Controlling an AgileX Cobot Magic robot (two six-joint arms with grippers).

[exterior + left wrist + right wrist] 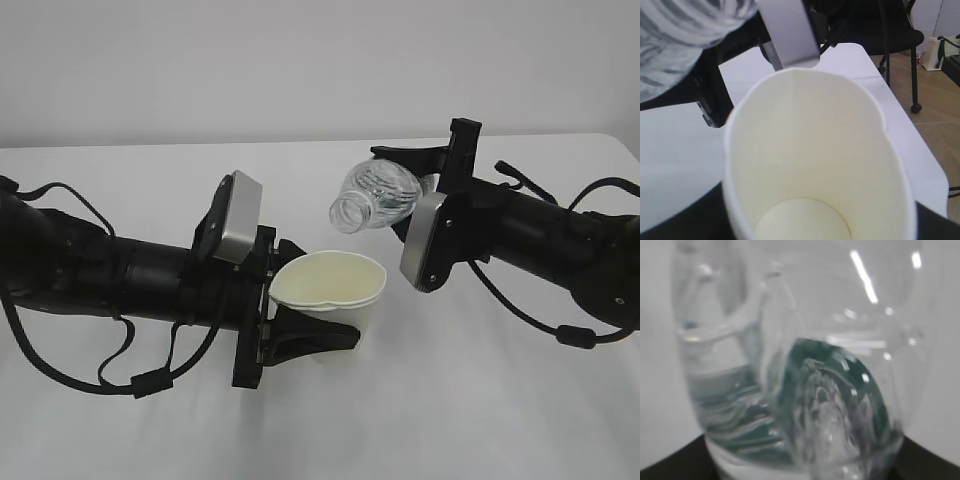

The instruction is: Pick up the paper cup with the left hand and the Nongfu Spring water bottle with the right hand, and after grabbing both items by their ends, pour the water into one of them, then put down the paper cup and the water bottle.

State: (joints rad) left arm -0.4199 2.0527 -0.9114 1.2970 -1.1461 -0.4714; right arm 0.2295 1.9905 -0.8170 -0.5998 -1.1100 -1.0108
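White table [320, 430] under both arms, plain wall behind. Left gripper [300, 315] clamped on the paper cup [330, 285], held off the surface near mid-table w/ rim up. Right gripper [425, 175] clamped on the water bottle [378, 196], long axis tipped, neck just above & right of the cup rim

Both arms, the left hand [262, 315] and the right hand [432, 170], are black, each carrying a grey-white rectangular block and looping black cables.
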